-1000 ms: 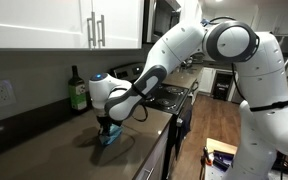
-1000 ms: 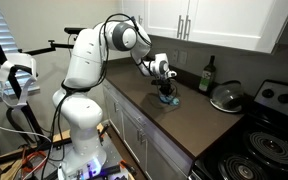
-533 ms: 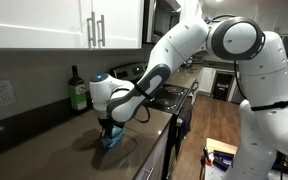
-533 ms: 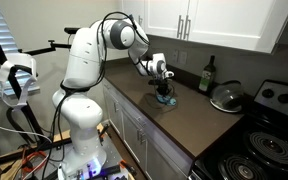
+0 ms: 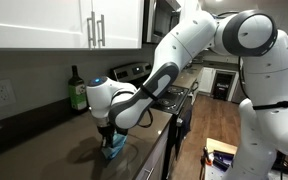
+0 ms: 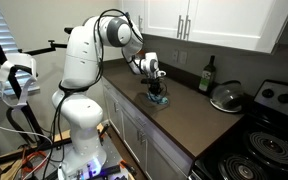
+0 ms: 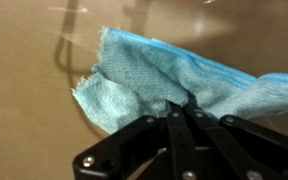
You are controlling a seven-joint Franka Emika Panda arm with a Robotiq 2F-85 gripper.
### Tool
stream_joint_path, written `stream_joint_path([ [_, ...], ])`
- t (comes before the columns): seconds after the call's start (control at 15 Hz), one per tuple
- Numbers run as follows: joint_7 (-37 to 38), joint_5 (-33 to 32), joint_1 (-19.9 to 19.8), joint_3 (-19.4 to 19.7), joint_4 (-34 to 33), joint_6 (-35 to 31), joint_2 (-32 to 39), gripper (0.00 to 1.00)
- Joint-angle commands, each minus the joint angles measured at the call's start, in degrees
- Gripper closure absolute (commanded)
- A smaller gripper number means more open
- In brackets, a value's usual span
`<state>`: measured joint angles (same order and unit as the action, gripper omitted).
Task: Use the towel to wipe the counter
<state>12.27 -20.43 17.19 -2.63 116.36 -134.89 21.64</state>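
A light blue towel [image 7: 154,75] lies bunched on the dark brown counter [image 7: 24,110]. My gripper [image 7: 184,108] is shut on the towel's near edge and presses it against the counter. In both exterior views the towel [image 5: 113,146] [image 6: 159,100] shows as a small blue bundle under the gripper [image 5: 108,138] [image 6: 157,93], close to the counter's front edge [image 5: 144,150].
A dark green bottle [image 5: 78,92] [image 6: 206,76] stands against the backsplash. A metal pot lid [image 6: 227,97] lies beside a stove [image 6: 269,125]. White cabinets [image 5: 64,22] hang above the counter. A wall outlet [image 5: 1,93] sits on the backsplash.
My gripper has dragged the towel along the counter toward its front edge; the arm's elbow has stayed about as high as before.
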Motion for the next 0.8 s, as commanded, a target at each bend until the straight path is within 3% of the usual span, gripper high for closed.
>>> stream_joint_path([
  [0.0, -0.50, 0.35, 0.66, -2.60, 2.57, 0.42, -0.67, 0.97],
  [0.73, -2.48, 0.94, 3.30, -7.85, 0.68, 0.98, 0.71, 0.97],
])
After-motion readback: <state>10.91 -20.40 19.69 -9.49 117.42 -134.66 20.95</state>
